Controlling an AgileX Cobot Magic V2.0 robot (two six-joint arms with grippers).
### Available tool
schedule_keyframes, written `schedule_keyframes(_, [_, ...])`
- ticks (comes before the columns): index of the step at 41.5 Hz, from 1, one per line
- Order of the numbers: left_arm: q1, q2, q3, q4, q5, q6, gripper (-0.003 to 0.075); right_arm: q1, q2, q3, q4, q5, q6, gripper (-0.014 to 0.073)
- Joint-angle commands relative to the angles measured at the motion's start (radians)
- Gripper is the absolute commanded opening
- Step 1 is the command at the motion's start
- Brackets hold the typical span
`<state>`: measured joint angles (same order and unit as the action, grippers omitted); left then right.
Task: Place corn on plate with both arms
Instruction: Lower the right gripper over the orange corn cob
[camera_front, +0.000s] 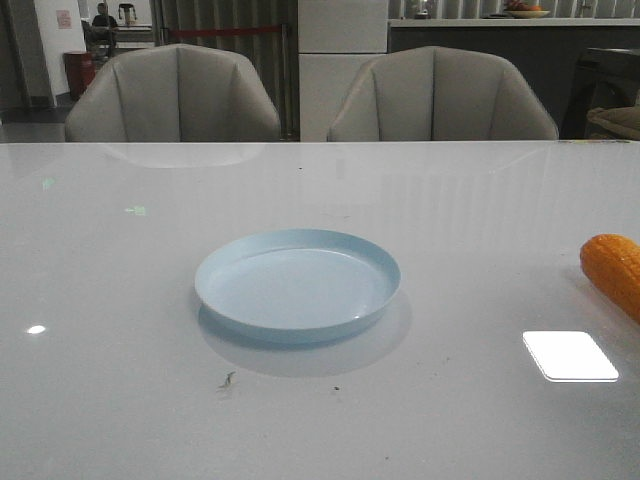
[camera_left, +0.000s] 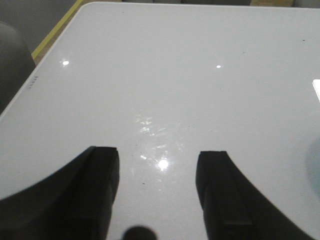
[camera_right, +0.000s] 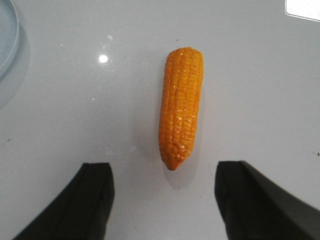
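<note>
The pale blue plate (camera_front: 297, 285) lies empty in the middle of the white table. An orange-yellow corn (camera_front: 614, 271) lies flat on the table at the far right edge of the front view, partly cut off. In the right wrist view the corn (camera_right: 181, 106) lies lengthwise, its pointed tip toward my right gripper (camera_right: 165, 172), which stands open just short of it, touching nothing. A sliver of the plate (camera_right: 7, 37) shows at that view's edge. My left gripper (camera_left: 159, 157) is open over bare table, nothing between its fingers. Neither arm shows in the front view.
Two grey chairs (camera_front: 175, 95) (camera_front: 440, 98) stand behind the table's far edge. A bright light reflection (camera_front: 570, 355) sits on the tabletop near the corn. The table's edge and corner (camera_left: 55, 45) show in the left wrist view.
</note>
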<state>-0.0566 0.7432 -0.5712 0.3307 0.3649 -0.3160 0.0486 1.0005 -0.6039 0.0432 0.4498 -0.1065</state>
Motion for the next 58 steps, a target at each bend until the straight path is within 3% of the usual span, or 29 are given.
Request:
schedule_keyframes(1, [-0.037,-0.026,-0.022,-0.004,-0.058,-0.005,0.0421,-0.001,-0.009,-0.062,0.009,-0.046,0.043,0.054])
schedule_keyframes(9, [-0.08,-0.028,-0.022,-0.002,-0.054,-0.005,0.0421,-0.032,0.074,-0.215,0.004,0.056,0.089,0.054])
schedule_keyframes(31, [-0.082,-0.028,-0.022,-0.002,-0.051,-0.005,0.0421,-0.045,0.607,-0.75,-0.056,0.426,0.088,0.054])
schedule_keyframes(58, [-0.082,-0.028,-0.022,0.035,-0.041,-0.004,0.0421,-0.045,0.872,-0.796,-0.043,0.435,0.081,0.054])
